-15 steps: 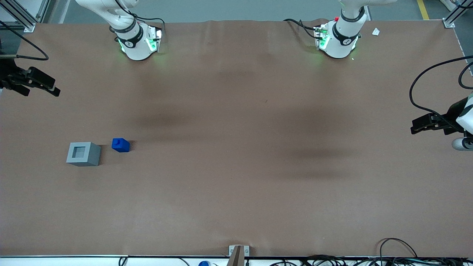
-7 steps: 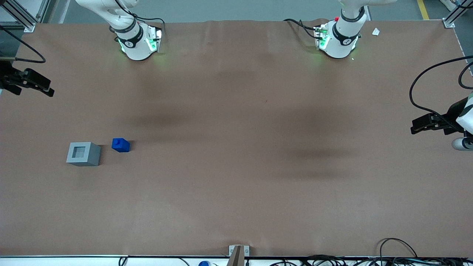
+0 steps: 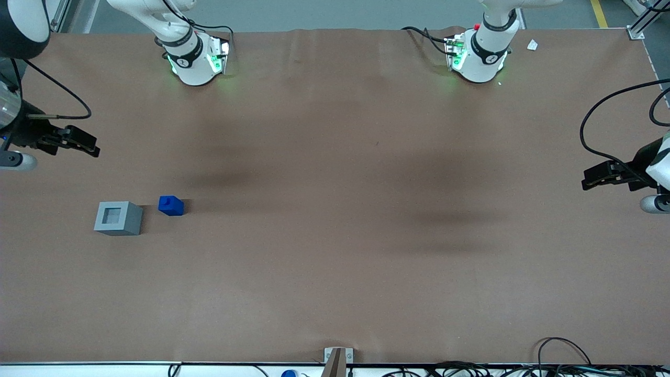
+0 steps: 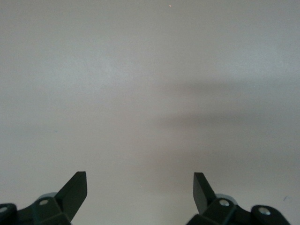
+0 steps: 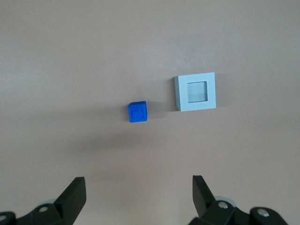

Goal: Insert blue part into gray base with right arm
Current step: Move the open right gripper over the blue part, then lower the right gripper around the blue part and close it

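- The brown-covered table (image 3: pixel 335 262) carries only the two task pieces, both lying toward the working arm's end.
- The right arm (image 3: pixel 21 23) hangs over that end of the table, its black gripper (image 3: pixel 78 141) high above the surface and farther from the front camera than either piece. Nothing sits between its fingertips (image 5: pixel 77 190); in the right wrist view they are spread wide apart and empty.
- The gray base (image 3: pixel 118 218) sits flat on the table with its square recess facing up and unfilled.
- The blue part (image 3: pixel 171 206) rests just beside the gray base, apart from it with a strip of bare table between them, stud face up. It is on the side of the base toward the parked arm's end and a little farther from the front camera.
- The relation that matters: the blue part lies ahead of and below the gripper, so I judge the coming move to be a reach toward the front camera and slightly toward the parked arm's end, followed by a descent.
- The part looks nearly cubic, with no clear long axis. Its sides appear roughly square to the finger line in the wrist view (image 5: pixel 137 112), so little wrist turn should be needed.
- The working arm is plainly the nearer one.
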